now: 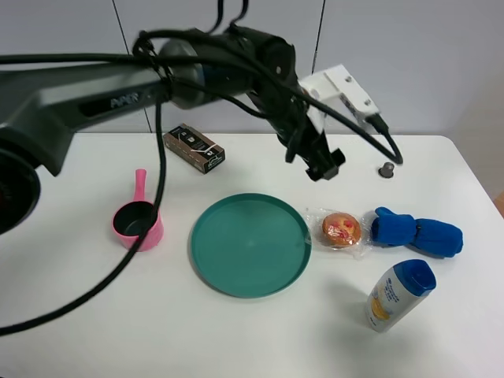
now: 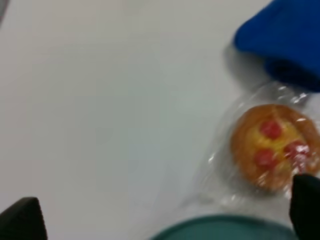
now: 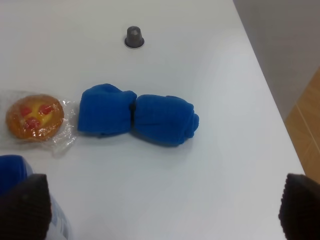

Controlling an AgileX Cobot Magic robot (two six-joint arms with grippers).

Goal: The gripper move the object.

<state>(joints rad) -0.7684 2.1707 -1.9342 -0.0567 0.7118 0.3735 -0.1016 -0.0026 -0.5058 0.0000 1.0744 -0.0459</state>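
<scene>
Pale lettering on left arm (image 1: 126, 101), bottle label (image 1: 387, 295), box print (image 1: 194, 146), none legible

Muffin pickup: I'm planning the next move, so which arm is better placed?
Left: its open tool hovers near the muffin, large in its wrist view; the right tool sees it small, off-centre.

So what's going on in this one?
The left gripper hangs open above the table, close to the wrapped muffin but not touching it. The muffin lies between the green plate and the blue rolled cloth. Nothing has been gripped yet. The right gripper, seen only in its wrist view, is open and empty too.
</scene>
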